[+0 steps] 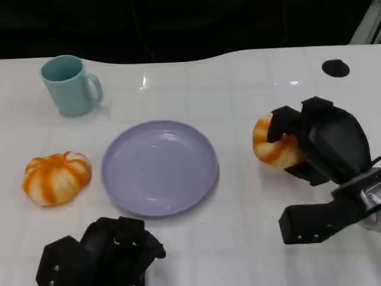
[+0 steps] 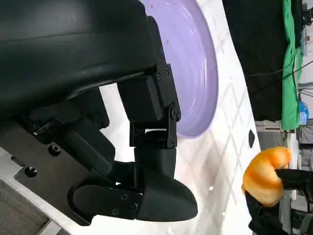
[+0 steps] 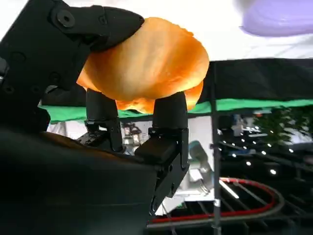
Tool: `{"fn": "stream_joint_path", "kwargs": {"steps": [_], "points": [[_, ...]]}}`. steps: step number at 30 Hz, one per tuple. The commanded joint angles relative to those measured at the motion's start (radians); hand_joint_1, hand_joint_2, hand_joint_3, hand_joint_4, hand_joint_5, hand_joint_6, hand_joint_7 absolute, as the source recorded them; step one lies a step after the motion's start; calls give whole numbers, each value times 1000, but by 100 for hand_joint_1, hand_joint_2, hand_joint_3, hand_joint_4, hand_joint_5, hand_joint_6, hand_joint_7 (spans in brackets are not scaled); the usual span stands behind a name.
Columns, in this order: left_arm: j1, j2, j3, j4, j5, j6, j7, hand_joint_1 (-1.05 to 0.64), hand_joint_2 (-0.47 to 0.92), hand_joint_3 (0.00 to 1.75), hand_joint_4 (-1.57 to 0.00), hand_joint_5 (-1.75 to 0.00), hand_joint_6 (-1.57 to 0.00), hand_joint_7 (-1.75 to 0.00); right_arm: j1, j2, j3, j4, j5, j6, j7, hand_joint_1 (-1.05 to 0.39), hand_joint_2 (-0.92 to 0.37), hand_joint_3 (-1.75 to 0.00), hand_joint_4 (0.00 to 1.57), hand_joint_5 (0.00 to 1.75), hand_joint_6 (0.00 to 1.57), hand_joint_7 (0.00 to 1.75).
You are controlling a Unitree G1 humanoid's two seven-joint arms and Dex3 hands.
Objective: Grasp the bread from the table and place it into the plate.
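**Right robot hand has the bread, plate still bare**

Right robot hand (image 1: 315, 143) is clamped around the bread (image 1: 272, 143), an orange-and-white striped roll, and has it off to the right of the plate (image 1: 159, 168), apart from the rim. From the right wrist cam you can see black fingers (image 3: 168, 115) wrapped over both sides of the roll, so it's a solid grip. I can't tell for sure whether the bread is lifted or just touching the desk (image 1: 238, 226).

Left robot hand (image 1: 98, 253) sits just in front of the plate, near its front-left edge, fingers curled in with nothing in them.

The lavender plate has nothing on it. Left of the plate there's a second striped orange bun (image 1: 56, 177) lying on the desk, well apart from both hands. Behind the plate and to its left stands a light blue mug (image 1: 68, 84), upright, handle pointing toward the plate side.
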Motion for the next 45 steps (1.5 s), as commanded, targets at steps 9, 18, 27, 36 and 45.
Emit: {"fn": "stream_joint_path", "kwargs": {"steps": [9, 18, 27, 36, 45], "points": [[1, 5, -2, -3, 15, 4, 16, -105, 56, 65, -157, -118, -144, -66, -26, 83, -15, -154, 37, -46, 111, -22, -23, -147, 103, 175, 79, 175], [13, 1, -4, -6, 20, -11, 15, -105, 57, 63, -157, -118, -144, -66, -32, 187, -2, -188, 31, -16, 181, -20, -24, -140, 101, 175, 78, 175], [22, 0, -2, -20, 9, -3, 8, -105, 56, 62, -157, -119, -145, -66, -103, 289, 26, -74, 7, -20, 140, -19, -25, -137, 101, 175, 79, 175], [17, -2, -8, -15, 14, -6, 7, -105, 56, 62, -157, -119, -145, -65, -202, 375, 37, 121, 31, -26, 126, -18, -41, -121, 93, 175, 72, 175], [26, -7, -9, -30, 13, -6, 9, -105, 56, 62, -157, -119, -145, -65, -238, 399, 57, 184, 23, 55, 177, -25, -55, -74, 86, 128, 91, 78]]}}
